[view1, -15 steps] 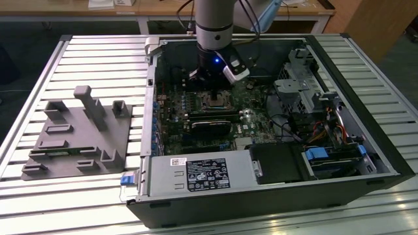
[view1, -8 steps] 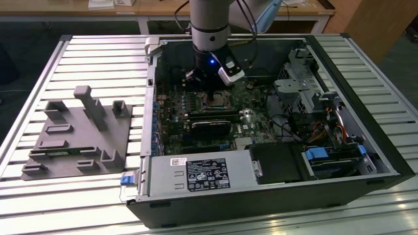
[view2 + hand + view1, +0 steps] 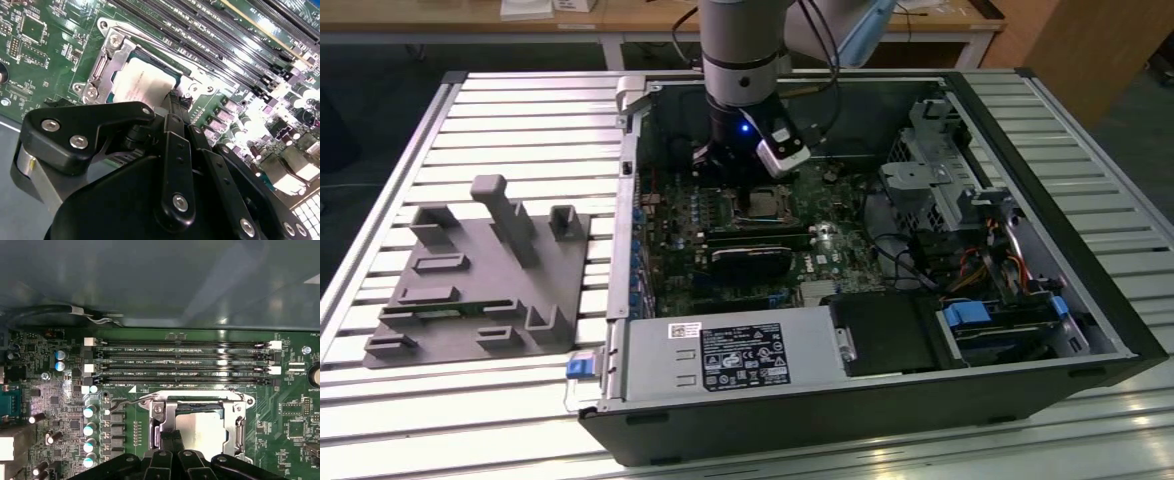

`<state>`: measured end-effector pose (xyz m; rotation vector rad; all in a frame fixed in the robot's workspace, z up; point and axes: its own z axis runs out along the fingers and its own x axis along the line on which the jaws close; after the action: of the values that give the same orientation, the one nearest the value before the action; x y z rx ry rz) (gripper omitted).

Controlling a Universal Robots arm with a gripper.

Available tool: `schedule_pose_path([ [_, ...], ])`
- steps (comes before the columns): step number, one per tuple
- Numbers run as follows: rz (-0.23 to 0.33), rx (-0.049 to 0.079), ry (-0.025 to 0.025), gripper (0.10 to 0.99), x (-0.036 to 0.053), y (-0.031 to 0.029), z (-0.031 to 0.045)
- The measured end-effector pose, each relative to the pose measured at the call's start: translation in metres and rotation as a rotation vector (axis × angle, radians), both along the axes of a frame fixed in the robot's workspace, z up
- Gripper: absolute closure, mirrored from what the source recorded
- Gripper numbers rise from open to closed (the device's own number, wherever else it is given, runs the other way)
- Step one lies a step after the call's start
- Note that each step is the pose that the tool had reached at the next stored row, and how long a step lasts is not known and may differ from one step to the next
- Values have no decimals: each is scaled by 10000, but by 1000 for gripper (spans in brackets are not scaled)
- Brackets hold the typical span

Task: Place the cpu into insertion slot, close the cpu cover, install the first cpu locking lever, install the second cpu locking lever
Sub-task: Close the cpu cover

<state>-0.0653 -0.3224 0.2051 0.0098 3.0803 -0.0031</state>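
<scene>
The cpu (image 3: 142, 82) lies flat in the insertion slot (image 3: 757, 206) on the green motherboard, its silvery-grey top (image 3: 202, 429) showing through the cut-out. The cpu cover (image 3: 166, 416) lies down over it as a silvery frame (image 3: 109, 56). A thin wire locking lever (image 3: 122, 402) runs along one side of the socket (image 3: 150, 47). My gripper (image 3: 740, 186) hangs straight above the socket inside the case. Its black fingers (image 3: 171, 441) are shut together at the frame's edge (image 3: 175, 102), with nothing seen between them.
Long black memory slots (image 3: 185, 362) run beside the socket. A black card (image 3: 750, 262), a grey labelled power-supply box (image 3: 727, 357), drive bays and cables (image 3: 974, 270) fill the case. A grey fixture (image 3: 480, 275) stands on the slatted table at the exterior view's left.
</scene>
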Motion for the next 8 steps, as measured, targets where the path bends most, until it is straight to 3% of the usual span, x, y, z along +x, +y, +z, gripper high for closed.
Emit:
schedule_pose_path([
  [8, -8, 26, 2, 980, -3, 0, -18],
])
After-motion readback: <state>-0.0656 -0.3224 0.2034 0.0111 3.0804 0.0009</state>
